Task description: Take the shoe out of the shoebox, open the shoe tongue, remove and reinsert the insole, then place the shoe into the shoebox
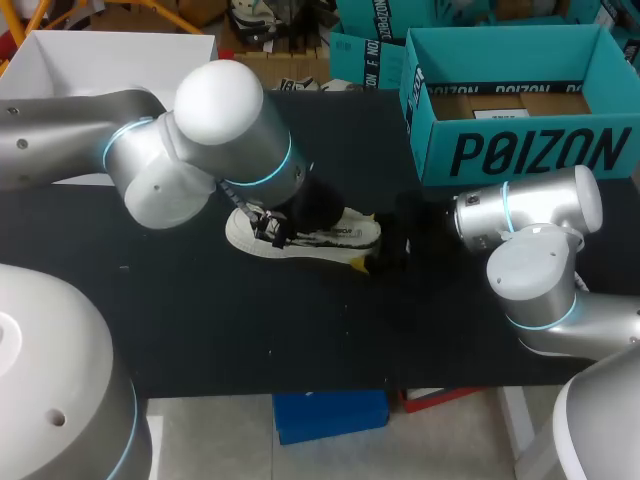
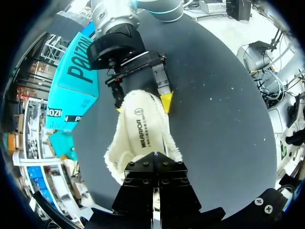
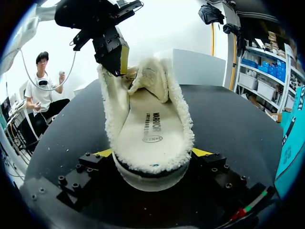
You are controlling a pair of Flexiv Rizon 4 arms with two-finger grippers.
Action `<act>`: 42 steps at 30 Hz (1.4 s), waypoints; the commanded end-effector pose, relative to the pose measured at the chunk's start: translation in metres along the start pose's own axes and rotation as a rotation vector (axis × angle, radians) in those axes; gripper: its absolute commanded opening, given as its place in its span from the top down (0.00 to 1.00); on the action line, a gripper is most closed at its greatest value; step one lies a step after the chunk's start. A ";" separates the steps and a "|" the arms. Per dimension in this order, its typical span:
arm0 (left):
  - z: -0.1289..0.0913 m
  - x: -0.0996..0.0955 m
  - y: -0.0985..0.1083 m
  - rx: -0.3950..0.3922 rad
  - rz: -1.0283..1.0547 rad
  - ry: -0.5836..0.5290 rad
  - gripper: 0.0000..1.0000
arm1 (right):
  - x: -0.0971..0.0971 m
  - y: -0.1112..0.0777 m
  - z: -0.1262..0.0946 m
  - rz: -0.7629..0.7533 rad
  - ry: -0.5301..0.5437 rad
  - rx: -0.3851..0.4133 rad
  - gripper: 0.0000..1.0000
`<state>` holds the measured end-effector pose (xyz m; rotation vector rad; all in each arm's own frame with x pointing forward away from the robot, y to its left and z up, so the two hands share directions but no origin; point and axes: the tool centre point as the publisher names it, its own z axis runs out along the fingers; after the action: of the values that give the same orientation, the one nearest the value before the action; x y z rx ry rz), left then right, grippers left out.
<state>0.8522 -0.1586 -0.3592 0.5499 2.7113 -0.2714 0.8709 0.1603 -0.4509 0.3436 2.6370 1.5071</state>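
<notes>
The black cloth-covered table (image 1: pixel 250 340) fills most of the head view. The silver left arm (image 1: pixel 200 140) comes in from the upper left and the silver right arm (image 1: pixel 540 220) from the lower right, and they meet at the centre of the frame. The open teal cardboard shoebox (image 1: pixel 520 150) stands at the upper right, well apart from the work, probably so that both arms have room until the shoe goes back in. The cream fleece-lined shoe with a white sole (image 1: pixel 320 238) lies on its sole at the centre of the table, toe toward the left of the frame and heel toward the right. The pale flat insole (image 3: pixel 152 129) lies seated inside the shoe. Whether it is yet to come out or is already back in cannot be judged from here. The fleecy tongue (image 3: pixel 148 76) droops into the opening, but leaves most of the insole exposed. The right gripper (image 3: pixel 152 152) is clenched on the heel, a yellow tip pressed to each side, seemingly to anchor the shoe against pulling. The left gripper (image 2: pixel 157 164) sits at the toe end by the tongue and appears pinched on the shoe's fleece rim, likely holding the mouth wide.
</notes>
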 end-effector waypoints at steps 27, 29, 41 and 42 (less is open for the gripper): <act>-0.052 -0.024 -0.021 0.018 0.069 0.428 1.00 | 0.000 -0.003 0.006 0.002 -0.001 0.004 1.00; -0.052 -0.024 -0.021 0.018 0.069 0.428 1.00 | 0.000 -0.003 0.006 0.002 -0.001 0.004 1.00; -0.031 -0.032 -0.015 0.010 0.012 0.571 1.00 | 0.000 -0.003 0.006 0.002 -0.001 0.004 1.00; -0.031 -0.032 -0.015 0.008 0.004 0.576 1.00 | 0.000 -0.003 0.006 0.002 -0.001 0.004 1.00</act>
<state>0.8507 -0.1691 -0.3139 0.7144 3.2058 -0.1536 0.8709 0.1604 -0.4508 0.3437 2.6369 1.5074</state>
